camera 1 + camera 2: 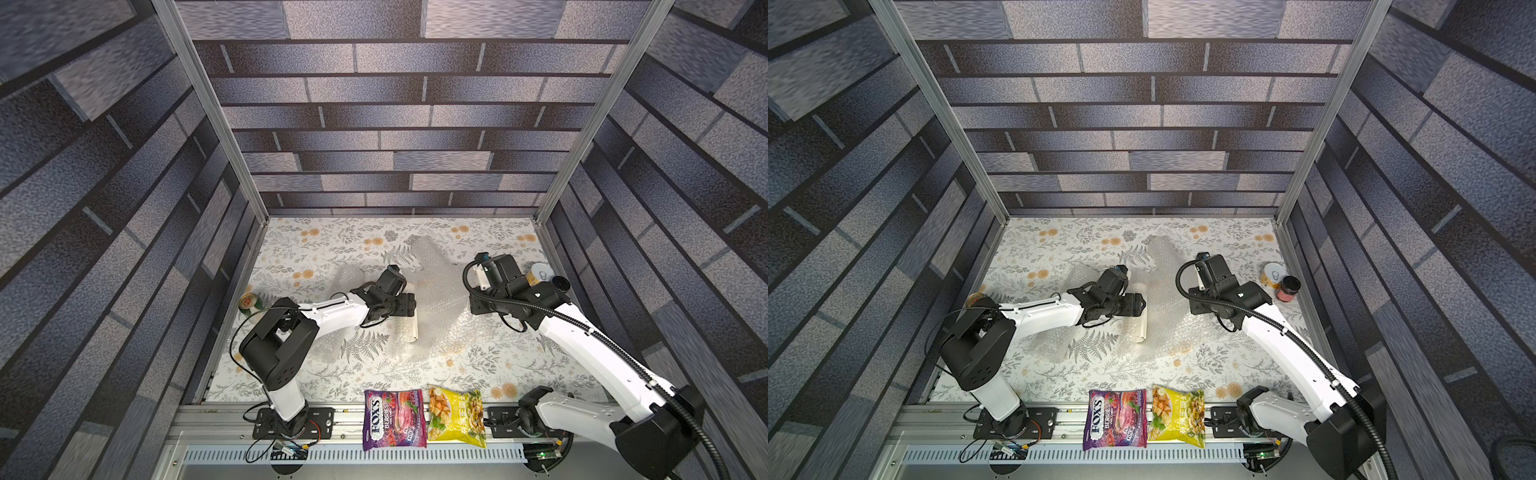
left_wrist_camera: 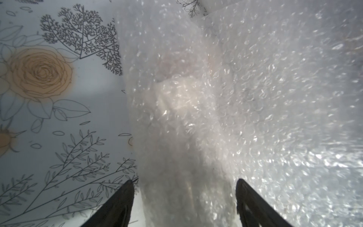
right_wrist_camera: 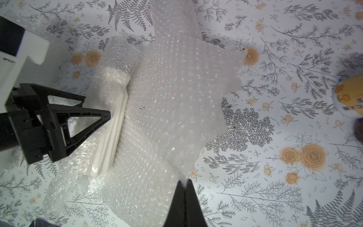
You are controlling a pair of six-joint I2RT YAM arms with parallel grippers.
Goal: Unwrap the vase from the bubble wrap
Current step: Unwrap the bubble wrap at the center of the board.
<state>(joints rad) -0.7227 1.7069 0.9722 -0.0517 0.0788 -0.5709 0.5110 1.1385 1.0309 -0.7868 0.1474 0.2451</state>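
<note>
Right tool (image 3: pixel 184 181) pinching bubble wrap (image 3: pixel 172 110) edge, left tool (image 2: pixel 184 188) astride wrapped vase (image 3: pixel 113 125).

Top views: even overhead light, sharp at centre, brick-pattern walls (image 1: pixel 104 174) smeared and stretched toward the edges. Arms cast soft shadows on the floral table (image 1: pixel 316 249). Bubble wrap (image 3: pixel 176 102) glints with small highlights in the right wrist view. Left wrist view dimmer, close wrap (image 2: pixel 216 118) hazy, strong glare on one side.
</note>
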